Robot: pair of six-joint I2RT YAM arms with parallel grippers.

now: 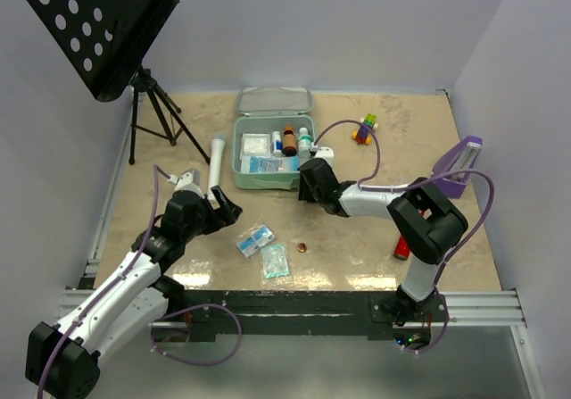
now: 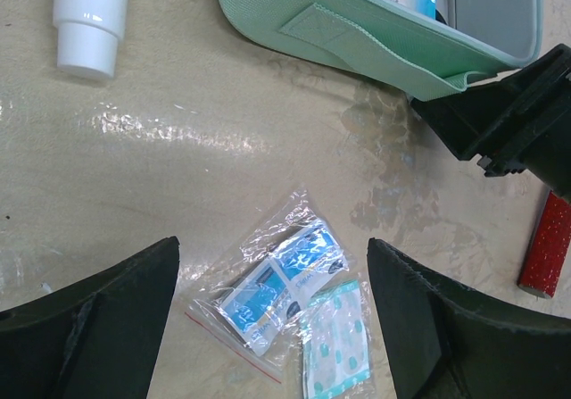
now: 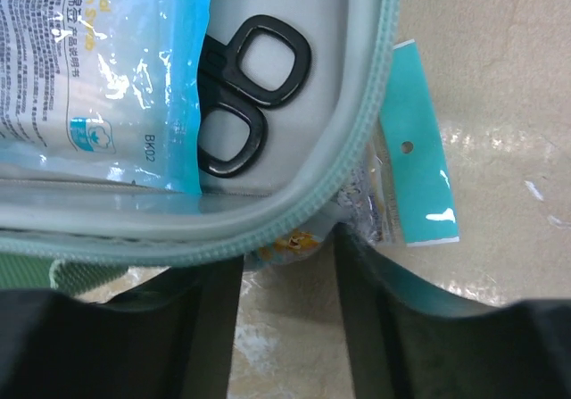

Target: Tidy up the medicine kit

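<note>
From above, the medicine kit [image 1: 268,183] lies open at 12 o'clock, the right gripper [image 1: 305,185] at its 4 o'clock corner. Left wrist: the left gripper [image 2: 272,274] gapes wide, empty, over a bag of packets [image 2: 277,292]. Right wrist: I cannot tell if that gripper pinches anything. The kit looks light, stiff and textured; hold its wall.
</note>
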